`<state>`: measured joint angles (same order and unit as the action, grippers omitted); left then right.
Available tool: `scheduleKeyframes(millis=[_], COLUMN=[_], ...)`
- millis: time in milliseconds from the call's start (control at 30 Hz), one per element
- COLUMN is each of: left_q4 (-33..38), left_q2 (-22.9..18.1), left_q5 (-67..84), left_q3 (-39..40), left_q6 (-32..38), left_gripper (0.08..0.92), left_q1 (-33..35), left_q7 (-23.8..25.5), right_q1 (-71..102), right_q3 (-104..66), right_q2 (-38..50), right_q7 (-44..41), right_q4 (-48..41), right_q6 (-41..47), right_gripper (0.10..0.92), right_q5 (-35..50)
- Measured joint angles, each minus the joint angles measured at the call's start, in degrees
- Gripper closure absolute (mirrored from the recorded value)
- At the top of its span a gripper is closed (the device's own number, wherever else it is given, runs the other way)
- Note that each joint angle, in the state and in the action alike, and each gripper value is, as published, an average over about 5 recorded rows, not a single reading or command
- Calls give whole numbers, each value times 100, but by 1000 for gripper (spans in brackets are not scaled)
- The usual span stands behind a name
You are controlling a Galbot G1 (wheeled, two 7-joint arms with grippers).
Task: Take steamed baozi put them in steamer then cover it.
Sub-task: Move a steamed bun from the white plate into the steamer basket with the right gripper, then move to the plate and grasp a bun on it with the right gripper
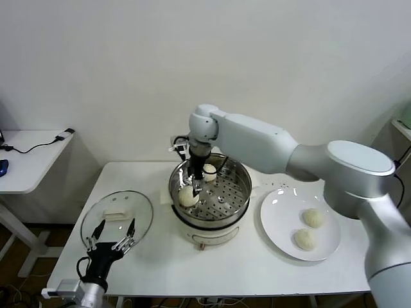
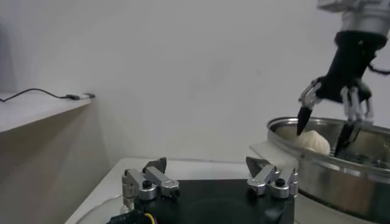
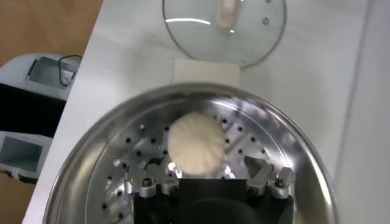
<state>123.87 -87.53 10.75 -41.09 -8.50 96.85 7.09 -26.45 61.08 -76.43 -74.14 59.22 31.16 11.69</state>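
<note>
The steel steamer (image 1: 218, 204) stands mid-table on its white base. Two baozi lie on its perforated tray, one at the left (image 1: 188, 196) and one at the back (image 1: 209, 170). My right gripper (image 1: 194, 183) hangs inside the steamer, open, its fingers spread either side of the left baozi (image 3: 195, 145), which rests on the tray (image 3: 122, 158). Two more baozi (image 1: 313, 218) (image 1: 305, 239) lie on the white plate (image 1: 277, 218). The glass cover (image 1: 119, 215) lies flat left of the steamer. My left gripper (image 1: 110, 234) is open and empty at the cover's front edge.
A white side table (image 1: 32, 151) with a black cable stands to the far left. The wall rises close behind the steamer. The left wrist view shows the steamer's wall (image 2: 329, 173) with my right gripper (image 2: 326, 131) over it.
</note>
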Motion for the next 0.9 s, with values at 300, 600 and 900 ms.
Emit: scheduleKeyframes(millis=[300,600,900], left_q4=[51,86,140], left_q2=[9,27,23], left_q5=[44,99,72], left_q3=[-1,-10,-20], left_q6=[-77,-157,-215], left_gripper=[177,177,177], left_q1=[40,128,308], left_q7=[51,106,164], right_q1=[-455,-130,1196], right_q3=[-106,-442,-1397], right_q2=[1358,2787,3569], right_q7=[-207,-462,-624], right_q4=[616,1219,1544], right_q6=[-206,-565,-996], right_gripper=[203,203,203], right_q5=[-34,-403,-1154])
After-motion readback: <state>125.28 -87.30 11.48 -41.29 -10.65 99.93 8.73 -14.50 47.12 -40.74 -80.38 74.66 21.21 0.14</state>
